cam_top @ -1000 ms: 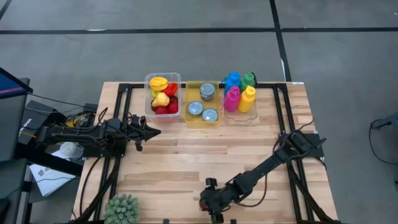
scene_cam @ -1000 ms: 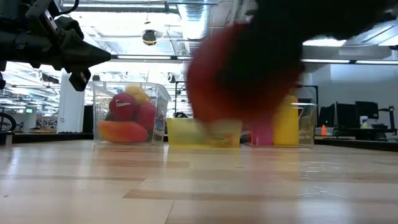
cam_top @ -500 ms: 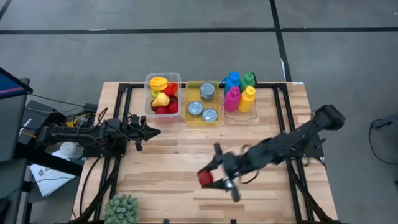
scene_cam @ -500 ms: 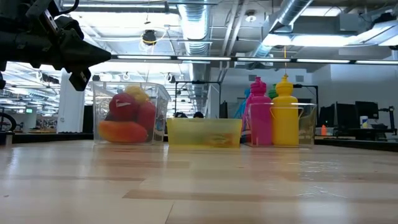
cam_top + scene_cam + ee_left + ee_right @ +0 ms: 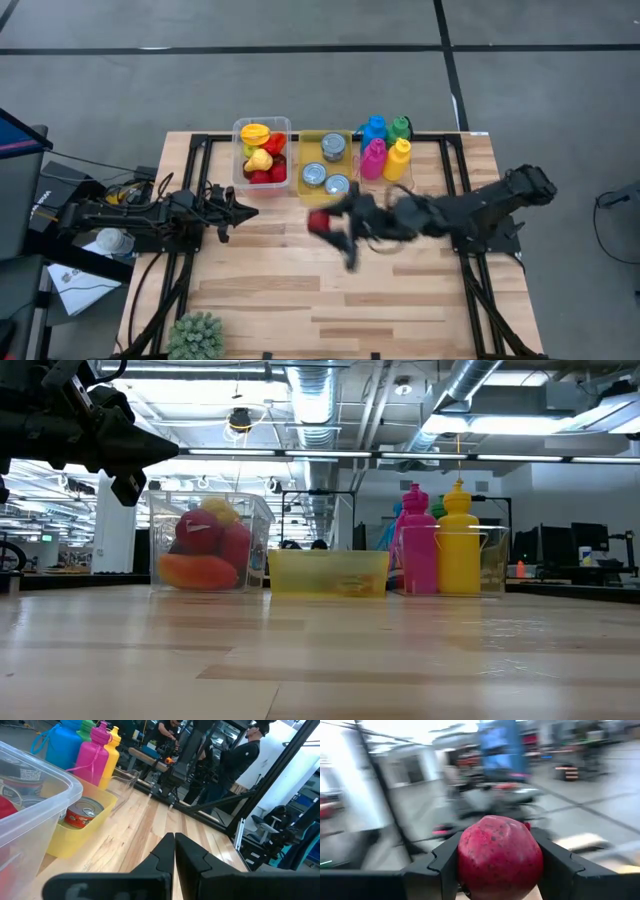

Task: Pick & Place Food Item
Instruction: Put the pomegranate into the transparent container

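Right gripper (image 5: 322, 222): over mid-table, just at 6 o'clock of the can tray (image 5: 325, 190); fingers clamped on a red fruit (image 5: 320, 220), seen pressed on both sides in the right wrist view (image 5: 500, 857).
Red fruit: held off the wood, between the fruit bin (image 5: 262, 152) and the table centre, apart from both bins.
Left gripper (image 5: 240, 211): parked at 9 o'clock of the table, fingers pressed together with no gap (image 5: 174, 851), holding nothing, pointing toward the table middle.
Open room: bare wood across the whole near half of the table (image 5: 300, 300); a plant (image 5: 195, 337) sits at the 7 o'clock corner.
Edges: bins line the 12 o'clock edge in a row, fruit bin, can tray, then bottle tray (image 5: 385, 185) toward 1 o'clock.
Hidden or unclear: right arm is motion-blurred in the high view; it does not show in the low view. Fruit bin contents overlap, red, yellow, orange and yellow-green pieces. Background in the right wrist view is smeared.
Surface: pale wood planks on a black frame.
Room: grey floor around; low view shows pipes and ceiling lights; a person in dark clothes (image 5: 240, 755) stands beyond the table.
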`<state>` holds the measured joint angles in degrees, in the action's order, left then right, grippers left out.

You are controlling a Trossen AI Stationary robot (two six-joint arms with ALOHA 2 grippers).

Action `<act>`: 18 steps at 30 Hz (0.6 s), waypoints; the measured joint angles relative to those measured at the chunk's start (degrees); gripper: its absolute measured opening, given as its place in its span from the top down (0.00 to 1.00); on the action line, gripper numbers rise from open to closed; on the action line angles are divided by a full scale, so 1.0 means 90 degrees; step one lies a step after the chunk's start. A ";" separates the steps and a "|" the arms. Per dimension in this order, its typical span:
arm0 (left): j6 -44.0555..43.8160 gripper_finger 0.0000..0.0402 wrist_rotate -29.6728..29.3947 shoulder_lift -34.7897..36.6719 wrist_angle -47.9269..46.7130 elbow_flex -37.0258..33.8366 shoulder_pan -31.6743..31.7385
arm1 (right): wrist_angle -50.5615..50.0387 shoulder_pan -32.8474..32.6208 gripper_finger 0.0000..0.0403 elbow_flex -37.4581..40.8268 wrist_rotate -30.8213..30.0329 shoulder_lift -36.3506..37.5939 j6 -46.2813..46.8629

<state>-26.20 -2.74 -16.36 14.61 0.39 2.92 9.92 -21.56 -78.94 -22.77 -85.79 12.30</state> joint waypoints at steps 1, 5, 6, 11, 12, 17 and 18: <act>0.0000 0.99 0.0000 0.0000 0.0000 -0.0001 0.0000 | 0.0023 0.0202 0.52 0.0000 -0.0114 -0.0106 -0.0018; 0.0000 0.99 0.0000 0.0000 0.0000 -0.0001 0.0000 | 0.0302 0.1167 0.52 -0.0003 -0.0150 -0.0692 0.0180; 0.0000 0.99 0.0000 0.0002 -0.0001 0.0000 0.0000 | 0.0286 0.1413 0.52 -0.0085 -0.0145 -0.0886 0.0324; 0.0000 0.99 0.0000 -0.0004 -0.0001 -0.0001 0.0000 | -0.0050 0.2417 0.52 -0.0932 0.0258 -0.1958 0.0493; 0.0000 0.99 0.0000 -0.0013 0.0005 -0.0001 0.0000 | -0.0249 0.2545 0.52 -0.1206 0.0336 -0.2189 0.0476; 0.0000 0.99 0.0000 -0.0022 -0.0003 0.0001 0.0000 | -0.1847 0.2971 0.52 -0.2651 0.0389 -0.3311 0.0429; 0.0000 0.99 0.0000 -0.0022 -0.0002 -0.0001 0.0000 | -0.2145 0.3018 0.52 -0.2943 0.0403 -0.3535 0.0411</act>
<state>-26.20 -2.74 -16.56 14.59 0.38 2.92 -9.39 5.60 -105.43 -19.14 -117.61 16.00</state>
